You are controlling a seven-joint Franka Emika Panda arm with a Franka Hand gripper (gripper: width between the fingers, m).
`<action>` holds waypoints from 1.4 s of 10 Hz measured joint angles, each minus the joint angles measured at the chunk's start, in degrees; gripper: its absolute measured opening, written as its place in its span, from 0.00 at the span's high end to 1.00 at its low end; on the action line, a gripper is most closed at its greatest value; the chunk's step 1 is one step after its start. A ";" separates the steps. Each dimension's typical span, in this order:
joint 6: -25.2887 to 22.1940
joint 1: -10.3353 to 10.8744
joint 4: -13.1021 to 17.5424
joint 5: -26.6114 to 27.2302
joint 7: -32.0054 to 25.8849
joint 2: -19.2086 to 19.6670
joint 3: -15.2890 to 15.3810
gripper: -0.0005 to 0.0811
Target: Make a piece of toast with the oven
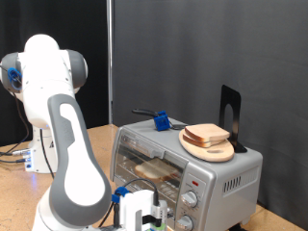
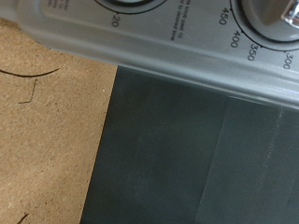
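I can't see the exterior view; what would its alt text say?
A white robot arm's end effector hangs low before a silver toaster oven, by its knobs. Toast lies inside; two more slices sit on a wooden plate on top.

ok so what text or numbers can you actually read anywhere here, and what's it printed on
"450", "400", "350": oven panel, around one knob, wrist view.
"300": same dial, cut by the frame edge.
"20": beside a second knob.
Other small print on that panel is too blurred and cropped to read.
Exterior view: nothing readable on the oven, the piece of toast or the gripper.
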 joint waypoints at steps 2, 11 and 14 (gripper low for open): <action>0.01 0.74 -0.52 0.00 -0.47 0.02 0.15 0.16; 3.21 3.07 -3.91 1.44 -3.11 -0.02 1.45 0.16; 3.21 3.06 -4.10 1.98 -3.24 -0.04 1.80 0.16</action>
